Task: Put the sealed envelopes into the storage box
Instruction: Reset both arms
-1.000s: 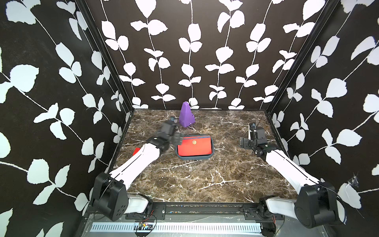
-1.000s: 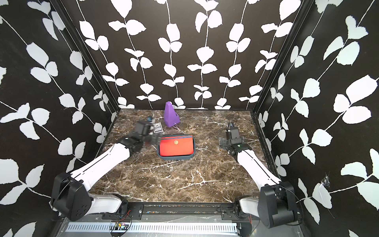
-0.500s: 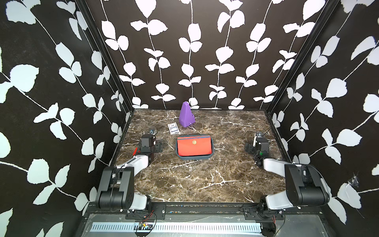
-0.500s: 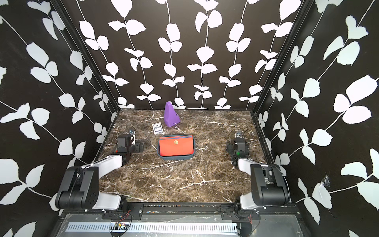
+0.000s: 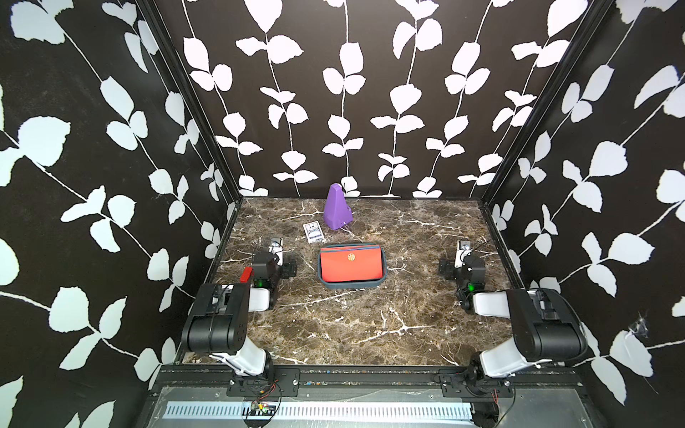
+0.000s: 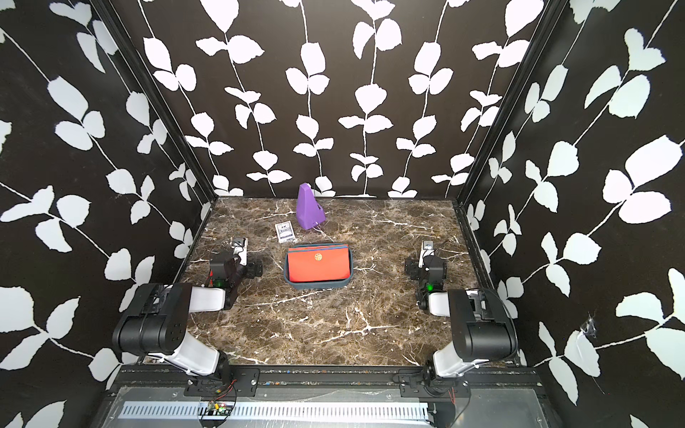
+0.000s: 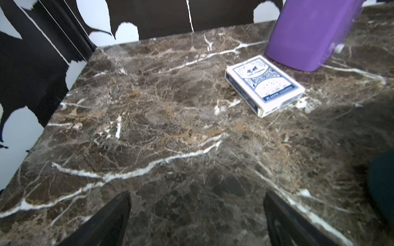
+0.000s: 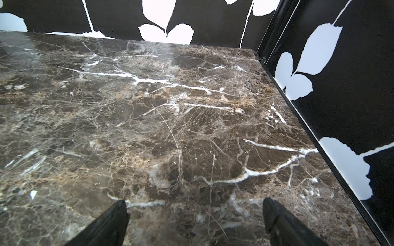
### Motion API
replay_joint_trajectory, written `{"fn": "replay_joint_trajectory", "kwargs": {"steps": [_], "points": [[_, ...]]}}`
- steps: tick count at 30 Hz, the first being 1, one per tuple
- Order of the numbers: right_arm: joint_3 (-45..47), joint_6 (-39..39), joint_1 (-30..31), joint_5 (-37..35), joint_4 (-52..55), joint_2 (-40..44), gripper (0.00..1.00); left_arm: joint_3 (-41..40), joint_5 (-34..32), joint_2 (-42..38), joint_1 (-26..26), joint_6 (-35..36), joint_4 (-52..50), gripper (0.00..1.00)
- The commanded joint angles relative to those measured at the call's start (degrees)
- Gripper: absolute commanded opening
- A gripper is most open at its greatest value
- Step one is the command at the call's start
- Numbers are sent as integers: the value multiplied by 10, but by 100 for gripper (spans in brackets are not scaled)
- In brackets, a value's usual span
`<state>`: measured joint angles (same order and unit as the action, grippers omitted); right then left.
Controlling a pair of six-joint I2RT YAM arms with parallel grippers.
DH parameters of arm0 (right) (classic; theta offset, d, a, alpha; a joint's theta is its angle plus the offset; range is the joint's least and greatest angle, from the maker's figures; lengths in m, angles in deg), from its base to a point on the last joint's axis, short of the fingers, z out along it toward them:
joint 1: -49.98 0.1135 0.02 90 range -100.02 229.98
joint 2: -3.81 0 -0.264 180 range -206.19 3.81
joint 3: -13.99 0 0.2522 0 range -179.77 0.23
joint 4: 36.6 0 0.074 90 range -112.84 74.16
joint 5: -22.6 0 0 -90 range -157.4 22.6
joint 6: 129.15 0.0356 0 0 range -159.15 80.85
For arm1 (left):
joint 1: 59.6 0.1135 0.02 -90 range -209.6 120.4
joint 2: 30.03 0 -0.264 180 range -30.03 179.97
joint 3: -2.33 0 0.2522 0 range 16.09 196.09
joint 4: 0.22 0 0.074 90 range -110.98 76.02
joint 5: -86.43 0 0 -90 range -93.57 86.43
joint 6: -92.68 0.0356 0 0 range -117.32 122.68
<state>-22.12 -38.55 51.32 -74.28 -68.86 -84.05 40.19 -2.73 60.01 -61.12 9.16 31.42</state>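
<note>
In the storage box (image 5: 351, 284), in the middle of the table (image 5: 370, 326): the sealed envelopes (image 5: 350, 264), stacked flat, red on top. Just behind the box, a white card pack (image 5: 312, 232) and a purple pyramid (image 5: 335, 209). Small red block (image 5: 246, 275) by the left arm. Out at the 2 sides, left gripper (image 7: 196, 193) and right gripper (image 8: 194, 200): fingers wide open, holding nothing.

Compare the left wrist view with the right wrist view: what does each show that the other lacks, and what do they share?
Only the left wrist view: the white card pack, the purple pyramid beside it, and the left gripper. Only the right wrist view: the right gripper. Both: the marble table, leaf-patterned walls, and black fingers spread wide, holding nothing.
</note>
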Motion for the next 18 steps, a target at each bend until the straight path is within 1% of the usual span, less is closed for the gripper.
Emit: {"fn": "replay_joint_trajectory", "kwargs": {"steps": [1, 3, 5, 18], "points": [[-7, -6, 1, 2, -21, 4, 99, 0, -7, -14, -2, 1, 30, 99], [-7, -7, 1, 1, -20, 4, 99, -3, -7, -8, -1, 4, 46, 99], [-7, -6, 1, 2, -21, 4, 99, -2, -9, -13, -4, 3, 33, 99], [-8, -7, 1, 1, -21, 5, 99, -1, -12, -11, -5, 6, 36, 99]]}}
